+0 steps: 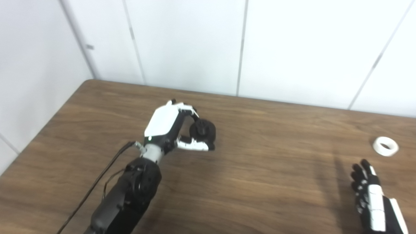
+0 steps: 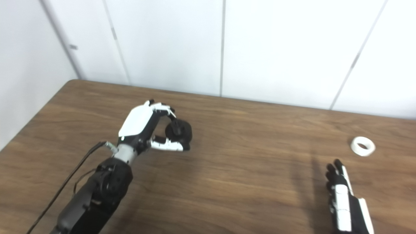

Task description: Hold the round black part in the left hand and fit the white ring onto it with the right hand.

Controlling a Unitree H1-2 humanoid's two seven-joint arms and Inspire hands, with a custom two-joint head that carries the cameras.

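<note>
The round black part (image 1: 203,130) sits at the table's left middle, pinched between the thumb and fingers of my left hand (image 1: 172,125), which is shut on it. The white ring (image 1: 385,146) lies flat on the table at the far right, with nothing touching it. My right hand (image 1: 370,195) hovers at the lower right, a short way nearer than the ring, its fingers stretched out and holding nothing. In the right eye view the ring (image 2: 363,146) and the black part (image 2: 178,130) show the same layout.
The brown wooden table (image 1: 266,169) runs up to white wall panels (image 1: 292,48) at the back and left. A black cable (image 1: 97,185) trails along my left forearm toward the bottom edge.
</note>
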